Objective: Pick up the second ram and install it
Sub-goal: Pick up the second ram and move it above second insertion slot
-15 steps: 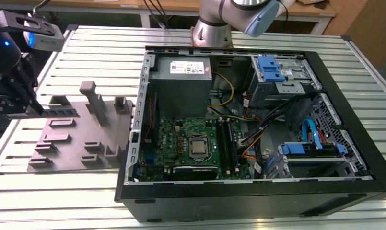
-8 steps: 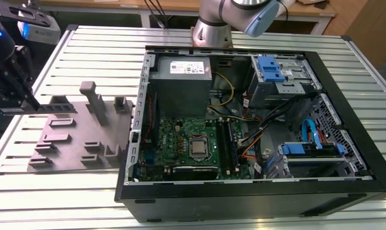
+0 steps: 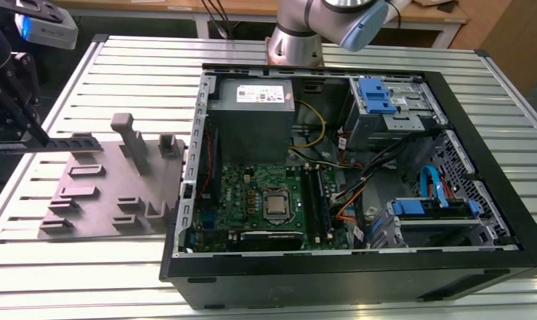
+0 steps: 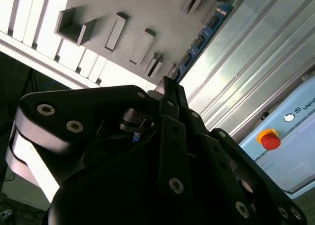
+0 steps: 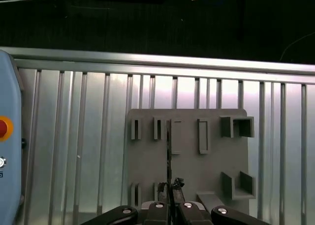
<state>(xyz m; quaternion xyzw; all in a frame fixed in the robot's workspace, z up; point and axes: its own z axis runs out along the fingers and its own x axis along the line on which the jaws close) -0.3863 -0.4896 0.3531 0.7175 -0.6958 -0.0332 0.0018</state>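
I see the gripper (image 4: 166, 87) clamped near the middle of the second ram (image 4: 202, 38). Its long axis runs straight out from the jaws, over the grey tray (image 5: 147, 168).

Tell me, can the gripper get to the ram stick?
Probably yes: the gripper seems shut near the middle of the second ram, over the grey tray, with nothing between them.
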